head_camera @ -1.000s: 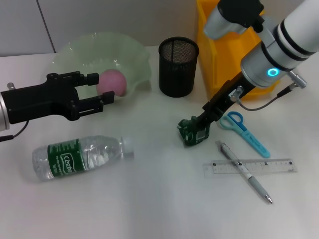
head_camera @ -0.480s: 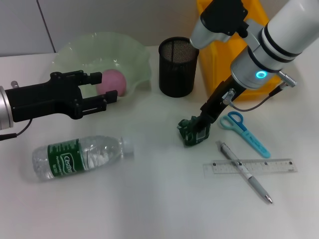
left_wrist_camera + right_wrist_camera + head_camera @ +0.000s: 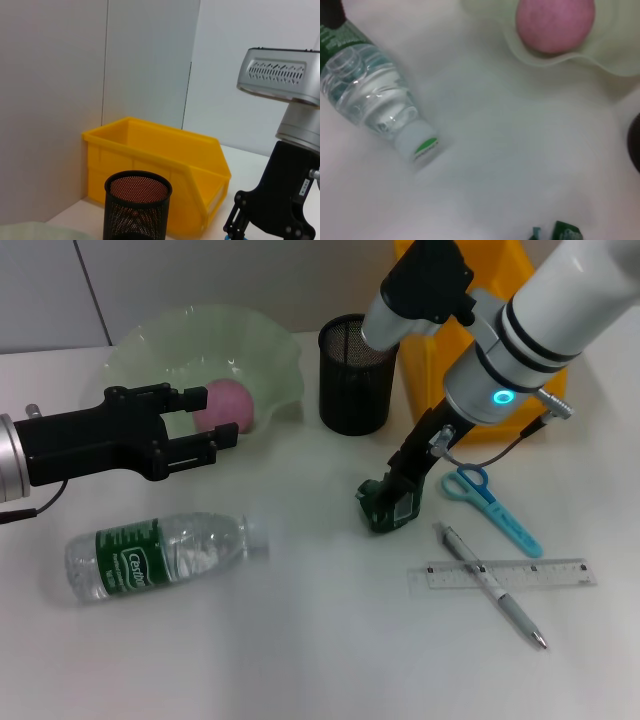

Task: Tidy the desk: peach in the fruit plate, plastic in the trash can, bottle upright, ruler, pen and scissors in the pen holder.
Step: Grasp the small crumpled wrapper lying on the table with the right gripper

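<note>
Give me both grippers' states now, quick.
Left gripper: open, empty, beside the fruit plate.
Right gripper: open, at the green plastic on the desk.

One peach [image 3: 227,403], one fruit plate [image 3: 262,345], one bottle [image 3: 155,554], one pen holder [image 3: 353,380], one trash can [image 3: 432,380], one plastic scrap [image 3: 388,507], one scissors [image 3: 492,504], one pen [image 3: 489,585], one ruler [image 3: 545,573].

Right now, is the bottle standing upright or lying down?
Lying down. The bottle rests on its side on the desk, its white cap pointing sideways toward the green plastic.

Left claw [image 3: 205,425] level, fingers spread apart, right claw [image 3: 392,502] angled downward, fingers open at something green
</note>
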